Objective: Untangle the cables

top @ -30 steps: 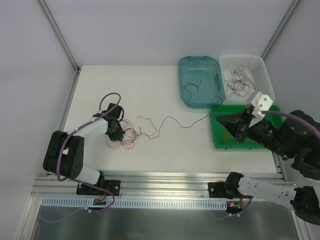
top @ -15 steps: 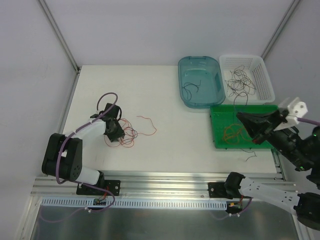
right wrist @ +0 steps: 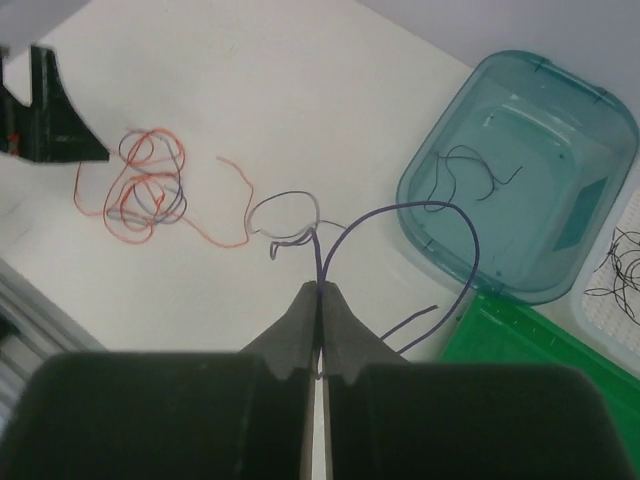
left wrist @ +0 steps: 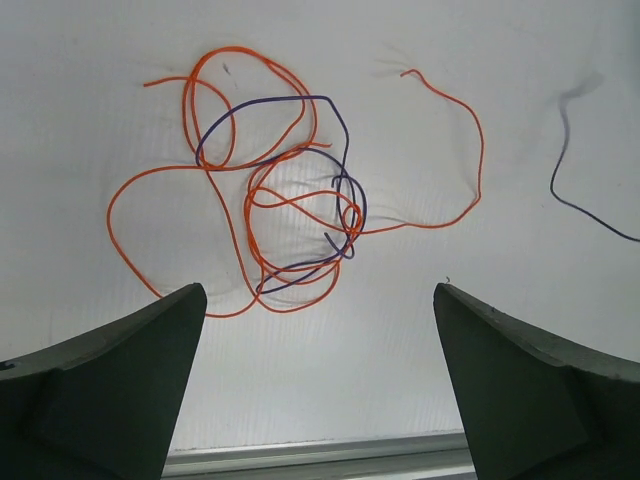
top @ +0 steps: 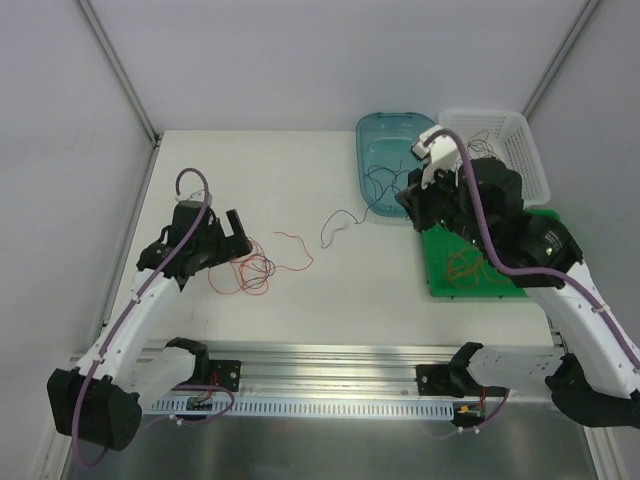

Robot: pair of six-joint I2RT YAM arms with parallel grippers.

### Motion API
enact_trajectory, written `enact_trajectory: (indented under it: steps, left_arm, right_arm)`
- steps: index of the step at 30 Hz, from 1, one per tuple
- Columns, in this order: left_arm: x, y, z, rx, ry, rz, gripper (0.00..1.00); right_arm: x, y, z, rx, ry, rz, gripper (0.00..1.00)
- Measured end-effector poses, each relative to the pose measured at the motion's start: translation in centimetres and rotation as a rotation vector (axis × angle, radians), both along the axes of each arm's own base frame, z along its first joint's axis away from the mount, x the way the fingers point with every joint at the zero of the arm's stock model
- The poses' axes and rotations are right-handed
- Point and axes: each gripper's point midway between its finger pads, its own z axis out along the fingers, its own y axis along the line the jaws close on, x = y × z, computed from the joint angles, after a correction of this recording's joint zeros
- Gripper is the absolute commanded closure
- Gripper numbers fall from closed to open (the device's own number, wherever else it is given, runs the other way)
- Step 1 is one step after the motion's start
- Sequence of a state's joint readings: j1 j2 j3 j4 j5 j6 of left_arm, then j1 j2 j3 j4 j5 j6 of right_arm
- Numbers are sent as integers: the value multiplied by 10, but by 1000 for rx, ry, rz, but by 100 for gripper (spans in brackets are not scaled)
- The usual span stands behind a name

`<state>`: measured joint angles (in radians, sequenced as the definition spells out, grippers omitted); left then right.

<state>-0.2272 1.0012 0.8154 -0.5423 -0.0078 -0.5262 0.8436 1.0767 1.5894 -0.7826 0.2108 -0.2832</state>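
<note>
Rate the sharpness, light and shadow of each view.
Top external: even, soft light, but the cable tangle is hair-thin and hard to resolve. Left wrist: the cable tangle is sharp with faint soft shadows; the left gripper looks dark and soft-edged. Right wrist: the right gripper is a blurred dark mass, the pinched purple cable crisp.

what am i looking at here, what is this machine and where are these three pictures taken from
This is a robot: a left arm and a right arm stand at the near edge of a white table. One picture looks down from above; the other two come from a small camera on each wrist, so you see that arm's own fingers. The left gripper is open above a tangle of orange and purple wires. The right gripper is shut on one purple wire, lifted near a teal tub. Beside that sit a white basket and a green tray. All three hold a few wires.
</note>
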Motion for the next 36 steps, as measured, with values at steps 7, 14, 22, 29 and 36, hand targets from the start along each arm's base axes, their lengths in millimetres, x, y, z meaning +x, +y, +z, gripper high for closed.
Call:
enact_trajectory:
  steps: [7, 14, 22, 29, 36]
  left_arm:
    - [-14, 12, 34, 90, -171, -103, 1]
    - [-28, 31, 16, 177, -218, -88, 1]
    - [-25, 41, 10, 228, -201, -53, 1]
    - [-24, 42, 7, 232, -190, -52, 1]
    - [-23, 42, 4, 239, -177, -52, 1]
  right_arm:
    - [47, -9, 55, 154, -39, -78, 99]
    - [101, -7, 87, 277, -89, -89, 99]
    - [174, -30, 111, 451, -120, -105, 99]
    - [216, -53, 134, 554, -184, -81, 99]
    - [267, -70, 111, 563, -194, -121, 99]
